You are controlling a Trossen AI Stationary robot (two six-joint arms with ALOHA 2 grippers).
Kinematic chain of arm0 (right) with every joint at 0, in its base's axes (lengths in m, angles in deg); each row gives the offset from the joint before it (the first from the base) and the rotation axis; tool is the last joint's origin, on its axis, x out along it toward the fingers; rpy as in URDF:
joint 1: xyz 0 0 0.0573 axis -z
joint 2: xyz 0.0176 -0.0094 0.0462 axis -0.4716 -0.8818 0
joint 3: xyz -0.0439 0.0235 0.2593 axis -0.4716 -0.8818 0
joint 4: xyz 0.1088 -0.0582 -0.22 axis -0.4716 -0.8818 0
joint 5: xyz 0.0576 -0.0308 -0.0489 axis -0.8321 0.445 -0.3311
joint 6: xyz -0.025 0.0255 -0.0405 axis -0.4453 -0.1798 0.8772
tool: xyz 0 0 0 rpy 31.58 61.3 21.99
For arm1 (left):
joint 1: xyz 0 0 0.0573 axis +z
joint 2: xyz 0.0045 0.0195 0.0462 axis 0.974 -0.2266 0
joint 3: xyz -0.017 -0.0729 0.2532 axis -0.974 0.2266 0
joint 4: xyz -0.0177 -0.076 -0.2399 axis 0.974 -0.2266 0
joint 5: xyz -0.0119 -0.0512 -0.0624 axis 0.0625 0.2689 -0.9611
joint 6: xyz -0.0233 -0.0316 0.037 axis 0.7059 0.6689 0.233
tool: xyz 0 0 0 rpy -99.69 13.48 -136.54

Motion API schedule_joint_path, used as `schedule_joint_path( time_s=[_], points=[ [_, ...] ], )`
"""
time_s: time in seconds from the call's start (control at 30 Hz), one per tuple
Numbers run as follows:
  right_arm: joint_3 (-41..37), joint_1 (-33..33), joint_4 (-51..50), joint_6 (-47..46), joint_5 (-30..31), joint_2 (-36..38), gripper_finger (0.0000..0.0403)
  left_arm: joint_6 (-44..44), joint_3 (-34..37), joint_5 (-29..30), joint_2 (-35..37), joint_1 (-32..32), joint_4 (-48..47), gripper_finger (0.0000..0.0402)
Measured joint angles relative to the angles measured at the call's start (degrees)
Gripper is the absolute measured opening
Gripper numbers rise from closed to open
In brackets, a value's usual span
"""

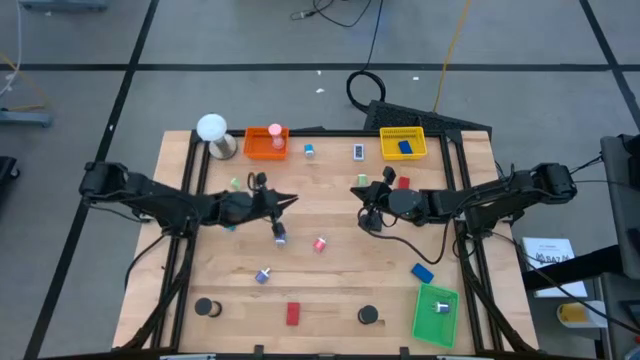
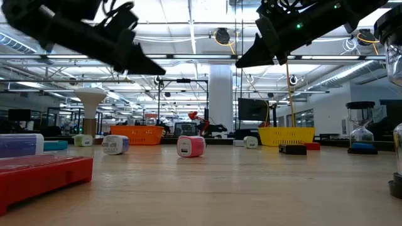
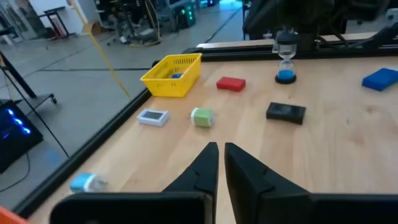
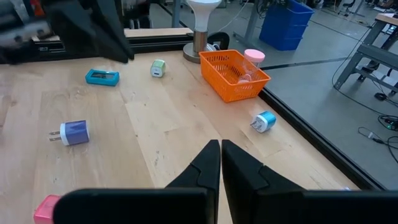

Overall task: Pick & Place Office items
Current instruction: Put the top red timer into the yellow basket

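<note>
- Both arms are seen raised above the middle of the wooden table (image 1: 330, 285). The left gripper (image 1: 290, 201) is closed, fingertips nearly touching in its wrist view, with nothing held between them.
- The right gripper (image 1: 362, 193) is likewise shut and empty, and is poised facing the left one across a gap.
- A purple plug-like piece (image 1: 280, 237) lies on the boards just below and beside the left gripper's tips; a pink piece (image 1: 320, 243) rests a little farther on.
- Other office items are scattered well apart: black-capped hourglasses (image 1: 368, 315), a red block (image 1: 293, 314) and a blue block (image 1: 422, 272).
- The step in hand is judged to be a pause between picks, no item being carried.
- For the next move, the left fingers would need to be opened, lowered over the purple piece and closed across it, before it is carried to a tray such as the orange tray (image 1: 265, 143).
</note>
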Motion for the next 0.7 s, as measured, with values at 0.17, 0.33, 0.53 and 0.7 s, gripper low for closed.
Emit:
schedule_joint_path(
  time_s=[0.17,0.33,0.53,0.7],
  points=[
    [0.00,0.15,4.81,0.00,-0.24,0.00,0.0011,3.83,6.29,0.04,0.01,-0.25,5.38,0.0018],
    [0.03,0.48,5.37,0.56,-6.83,2.96,0.0011,5.42,8.24,0.04,0.04,-0.26,5.51,0.0008],
    [0.04,1.24,-1.70,-6.92,2.82,10.86,0.0007,5.52,8.30,0.03,0.03,-0.26,5.60,0.0003],
    [2.51,5.76,-21.31,-21.34,4.63,16.58,0.0002,5.53,8.30,0.02,0.03,-0.26,5.67,0.0023]
  ],
)
